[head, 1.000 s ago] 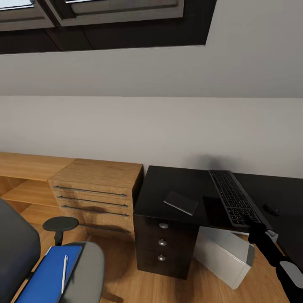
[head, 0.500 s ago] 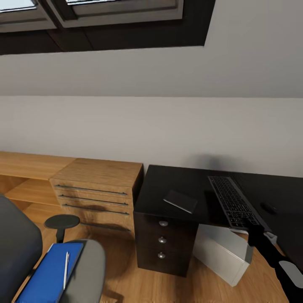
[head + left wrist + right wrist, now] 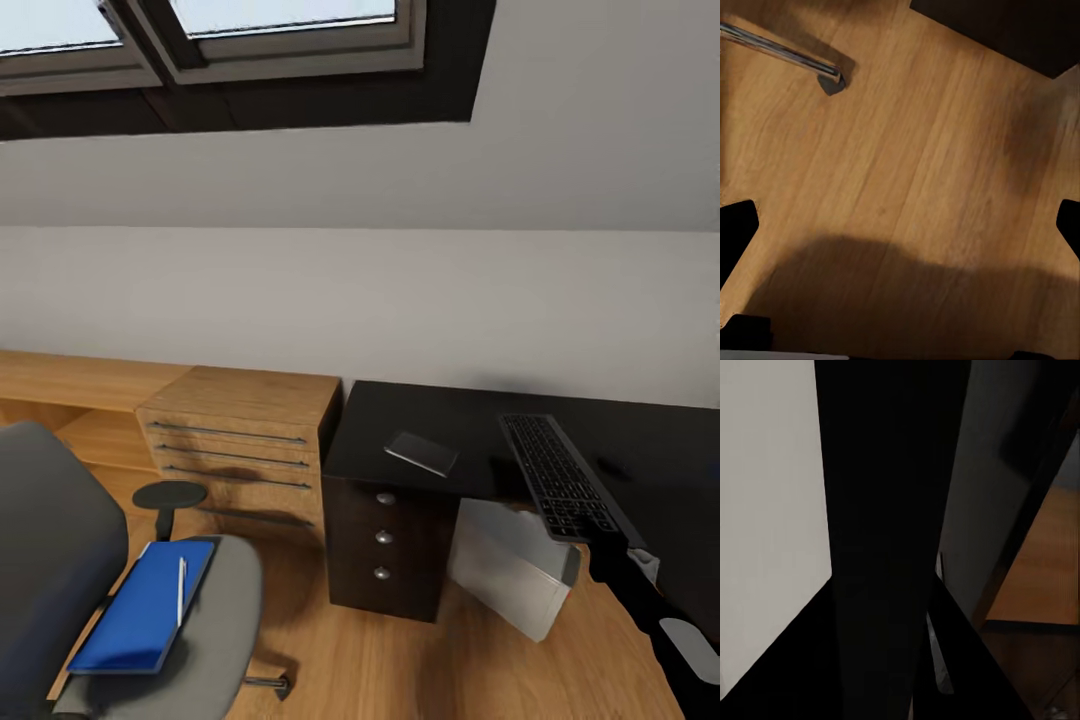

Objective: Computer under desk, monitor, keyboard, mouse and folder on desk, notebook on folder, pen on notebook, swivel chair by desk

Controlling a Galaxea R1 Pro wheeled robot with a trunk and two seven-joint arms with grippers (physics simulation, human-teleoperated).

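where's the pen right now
In the head view the pen lies on the blue folder, low at left on the swivel chair seat, not on the desk.

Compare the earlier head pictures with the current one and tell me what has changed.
Mostly the camera moved: the whole head view shifted, showing more window above and more of the swivel chair and floor, so the robot seems to have backed off or tilted. The right gripper stays at the keyboard's near end, and the keyboard still overhangs the desk edge. The notebook on the desk, and the folder and pen on the chair, are unmoved.
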